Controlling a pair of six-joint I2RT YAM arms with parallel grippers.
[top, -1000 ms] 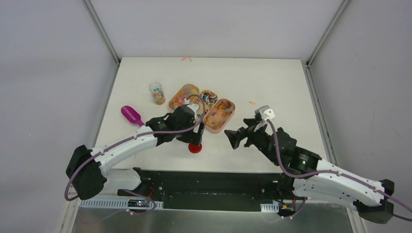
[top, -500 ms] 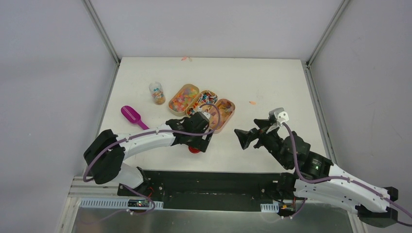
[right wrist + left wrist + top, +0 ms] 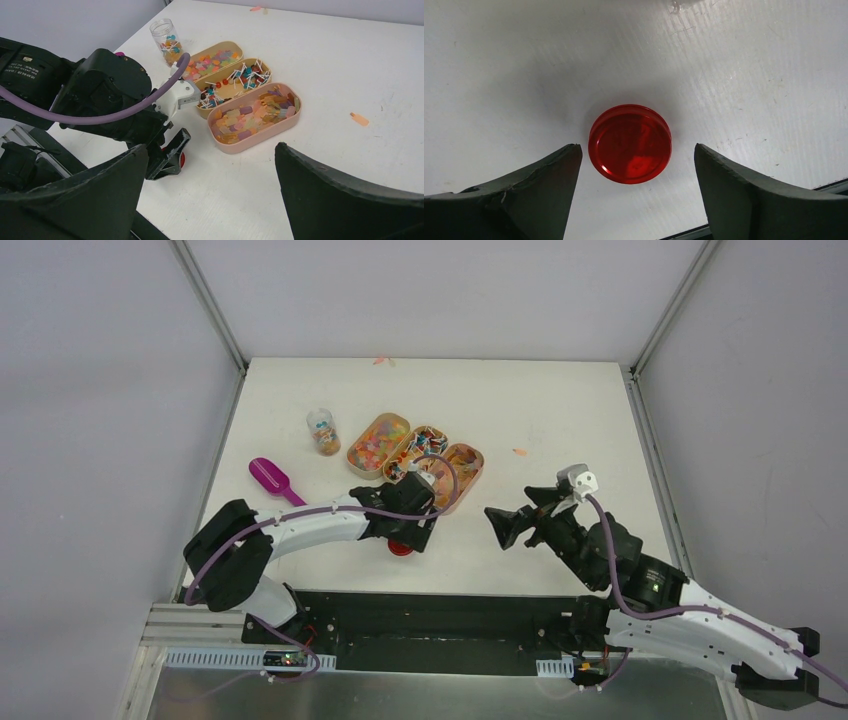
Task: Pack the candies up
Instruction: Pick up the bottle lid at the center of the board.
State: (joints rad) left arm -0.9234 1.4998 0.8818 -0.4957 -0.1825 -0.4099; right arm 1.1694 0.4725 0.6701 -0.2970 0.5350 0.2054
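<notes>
Left gripper (image 3: pixel 636 148): jaws spread wide, straddling the red disc (image 3: pixel 630 144) lying flat on the table (image 3: pixel 749 75); neither finger touches it.
Right gripper (image 3: pixel 211 148): jaws spread wide, holding nothing, above the table.
Candies (image 3: pixel 252 116): in three oval trays (image 3: pixel 250 143) side by side, just beyond the left gripper; some in a clear jar (image 3: pixel 166 36).

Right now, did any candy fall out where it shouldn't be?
Yes. One small orange candy lies loose on the white table, right of the three oval trays. A couple more pinkish bits sit alone at the table's far edge. Nothing looks tipped or broken.
</notes>
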